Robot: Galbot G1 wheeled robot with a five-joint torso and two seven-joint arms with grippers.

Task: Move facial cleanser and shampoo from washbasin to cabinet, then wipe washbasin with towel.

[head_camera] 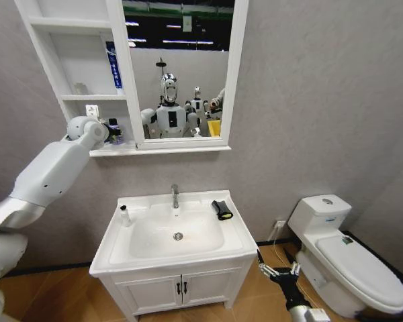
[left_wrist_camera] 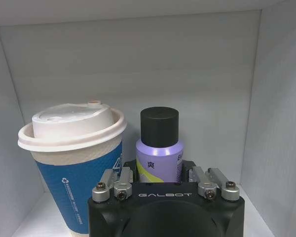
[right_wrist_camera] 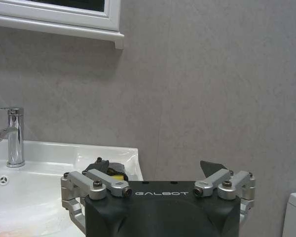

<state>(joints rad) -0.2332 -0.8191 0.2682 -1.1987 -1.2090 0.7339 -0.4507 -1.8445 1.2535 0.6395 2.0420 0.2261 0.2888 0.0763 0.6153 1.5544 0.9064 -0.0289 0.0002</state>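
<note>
- Our left hand [left_wrist_camera: 160, 190] sits in cabinet [head_camera: 67, 60] bottom niche, closed around purple bottle [left_wrist_camera: 159, 148] beside paper cup [left_wrist_camera: 71, 163]; we release next.
- Right hand [right_wrist_camera: 163, 185] spread wide, low beside washbasin [head_camera: 114, 245].

A lidded blue paper cup [left_wrist_camera: 71, 158] stands upright; white toilet [head_camera: 342, 258] nearby.

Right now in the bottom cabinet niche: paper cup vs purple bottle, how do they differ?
The paper cup is wide, with a blue sleeve and a white domed lid; the purple bottle is narrower, lilac with a black cap. The cup stands clear to one side of the left gripper; the bottle sits between its fingers. Both stand upright, side by side, on the floor of the same cabinet niche.
</note>
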